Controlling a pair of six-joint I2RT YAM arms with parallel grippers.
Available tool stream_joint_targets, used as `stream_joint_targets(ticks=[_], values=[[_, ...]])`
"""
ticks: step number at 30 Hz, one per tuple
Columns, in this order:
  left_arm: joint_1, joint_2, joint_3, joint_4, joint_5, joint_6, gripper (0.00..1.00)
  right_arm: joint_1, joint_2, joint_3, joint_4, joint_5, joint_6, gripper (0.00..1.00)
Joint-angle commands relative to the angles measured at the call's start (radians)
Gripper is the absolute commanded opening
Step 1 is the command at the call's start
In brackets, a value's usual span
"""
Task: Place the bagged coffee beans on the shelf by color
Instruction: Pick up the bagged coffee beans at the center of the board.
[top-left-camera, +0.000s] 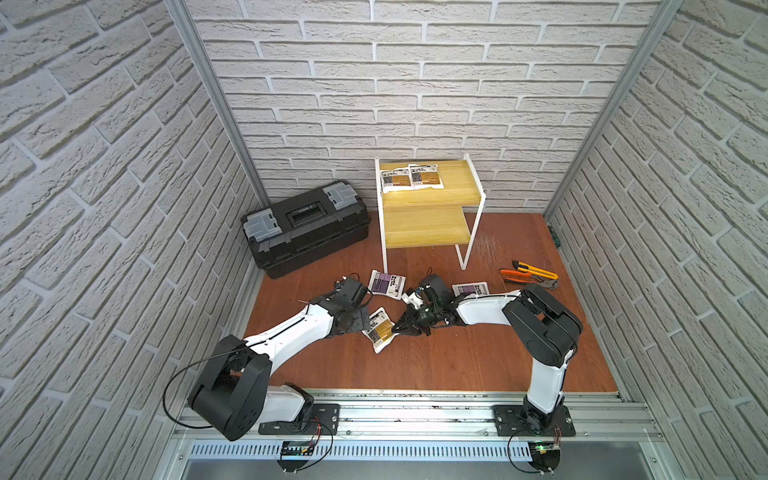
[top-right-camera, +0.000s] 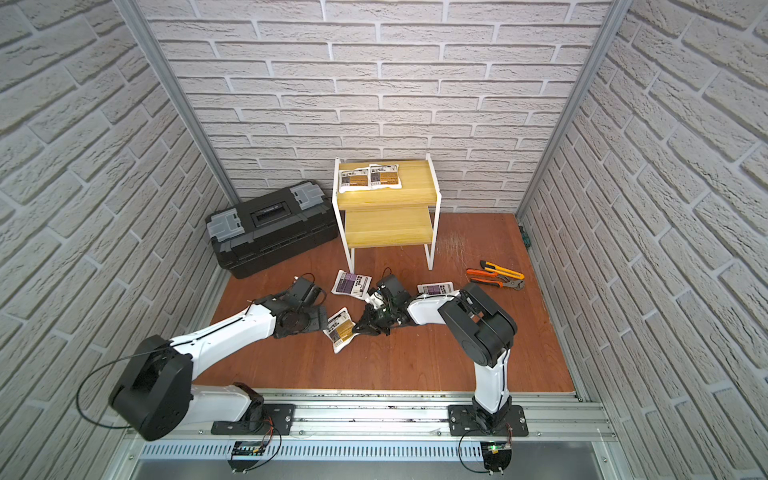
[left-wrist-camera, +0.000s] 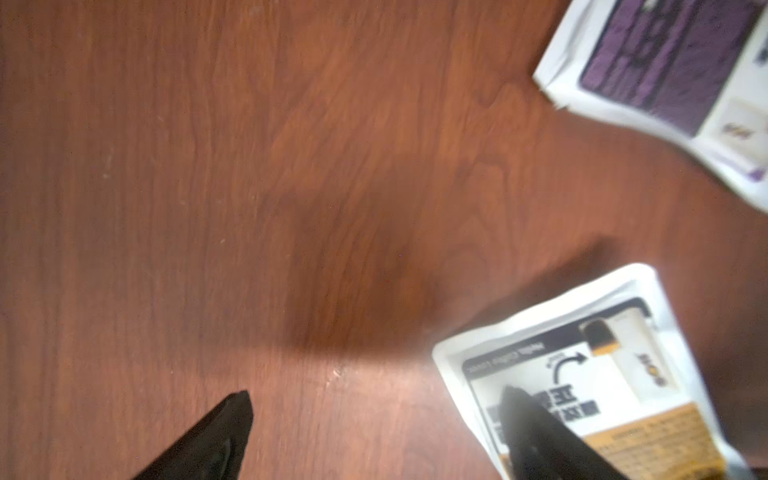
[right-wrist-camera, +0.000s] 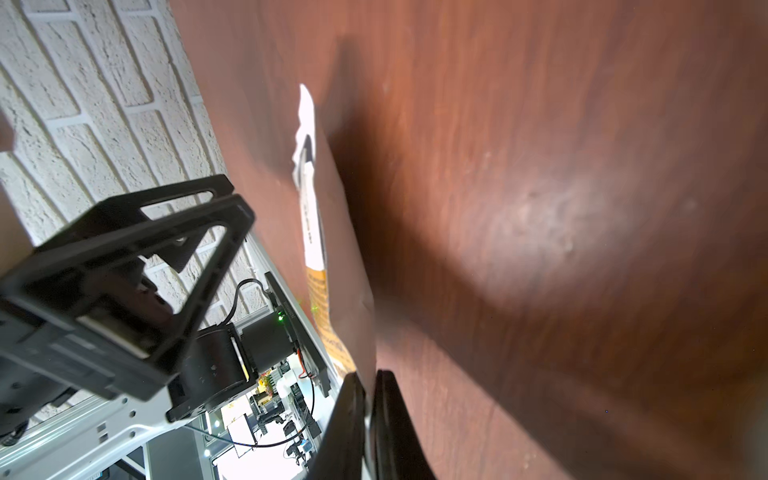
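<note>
An orange-labelled bag of coffee beans (top-left-camera: 379, 332) (top-right-camera: 340, 328) lies between both grippers on the brown table. My right gripper (top-left-camera: 395, 329) (right-wrist-camera: 368, 382) is shut on its edge, and the bag (right-wrist-camera: 313, 232) shows edge-on, tilted off the wood. My left gripper (top-left-camera: 360, 323) (left-wrist-camera: 376, 399) is open, with one finger (left-wrist-camera: 523, 415) over the same bag (left-wrist-camera: 615, 374). A purple-labelled bag (top-left-camera: 387, 284) (left-wrist-camera: 665, 62) lies just behind. Another white bag (top-left-camera: 471, 287) is half hidden by my right arm. Two orange-labelled bags (top-left-camera: 411, 176) sit on the top board of the shelf (top-left-camera: 457, 183).
A black toolbox (top-left-camera: 305, 226) with grey latches stands left of the shelf. Orange-handled pliers (top-left-camera: 528, 279) and a yellow utility knife (top-left-camera: 536, 270) lie at the right of the table. The shelf's lower board (top-left-camera: 424, 228) is bare.
</note>
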Motion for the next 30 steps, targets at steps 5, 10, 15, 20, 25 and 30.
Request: stream_joint_targets(ticks=[5,10,15,20,25,30], values=[[0.012,-0.115,0.154,-0.115,-0.007,0.025,0.99,0.009,-0.167,-0.011,-0.119,-0.005,-0.06,0.07],[0.013,-0.174,0.249,-0.167,0.004,0.032,0.99,0.008,-0.276,-0.012,-0.207,0.016,-0.088,0.06],[0.012,-0.226,0.34,-0.187,0.028,0.043,0.99,0.0,-0.379,0.001,-0.31,0.041,-0.12,0.06],[0.012,-0.254,0.442,-0.182,0.076,0.078,0.99,-0.022,-0.476,0.031,-0.417,0.065,-0.151,0.06],[0.011,-0.241,0.565,-0.17,0.153,0.116,0.99,-0.064,-0.56,0.092,-0.526,0.082,-0.184,0.06],[0.012,-0.205,0.674,-0.14,0.255,0.144,0.99,-0.137,-0.625,0.185,-0.617,0.076,-0.211,0.06]])
